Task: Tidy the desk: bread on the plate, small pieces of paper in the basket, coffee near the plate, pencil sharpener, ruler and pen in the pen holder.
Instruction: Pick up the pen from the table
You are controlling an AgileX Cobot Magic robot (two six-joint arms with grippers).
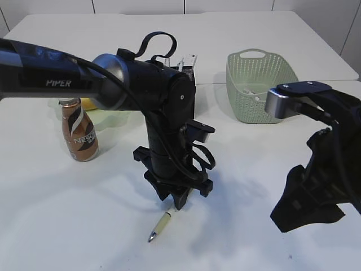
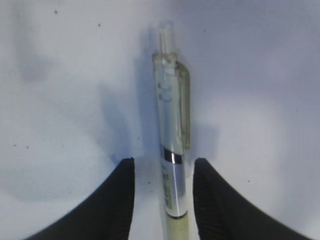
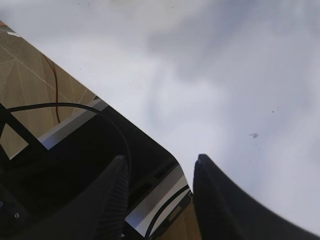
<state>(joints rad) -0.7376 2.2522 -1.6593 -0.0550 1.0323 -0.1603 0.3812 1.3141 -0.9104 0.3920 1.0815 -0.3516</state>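
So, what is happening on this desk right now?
The left hand is down on the table, its fingers on either side of the pen, which lies flat and is not lifted. The right hand is open, holds nothing, and is off to the side near the table edge. The coffee bottle stands at the left, the green basket behind, and the pen holder sits behind the left arm.

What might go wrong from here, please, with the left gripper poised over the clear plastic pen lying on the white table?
1. The left gripper straddles the clear plastic pen with a gap on each side; the pen sits nearer one finger, so closing may roll or skew it.
2. The fingers are low against the white table and could scrape it.
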